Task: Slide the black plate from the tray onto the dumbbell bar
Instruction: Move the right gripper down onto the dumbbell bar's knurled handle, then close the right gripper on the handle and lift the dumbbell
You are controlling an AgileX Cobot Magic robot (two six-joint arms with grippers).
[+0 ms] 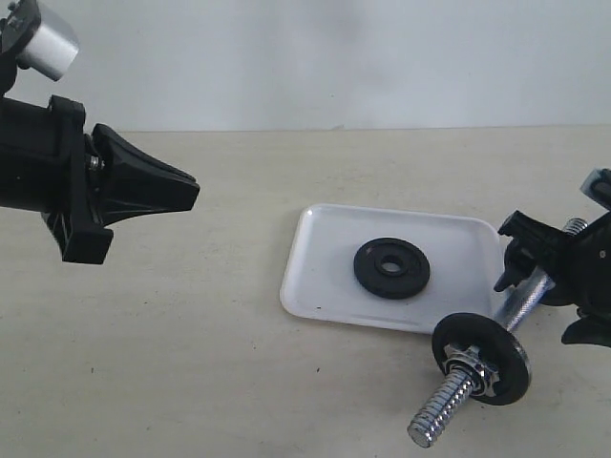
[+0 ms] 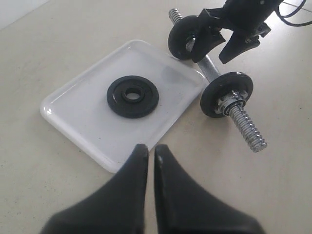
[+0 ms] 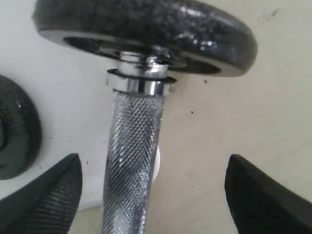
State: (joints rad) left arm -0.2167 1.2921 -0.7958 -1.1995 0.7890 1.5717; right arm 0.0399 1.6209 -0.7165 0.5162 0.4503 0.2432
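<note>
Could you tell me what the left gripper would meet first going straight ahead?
Probably the tray, short of the black plate; the left gripper is raised, so depth is unclear.

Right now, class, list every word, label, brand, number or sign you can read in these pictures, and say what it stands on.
None can be read. The small round black weight plate, the glossy white plastic tray and the chrome threaded dumbbell bar show no legible lettering.
</note>
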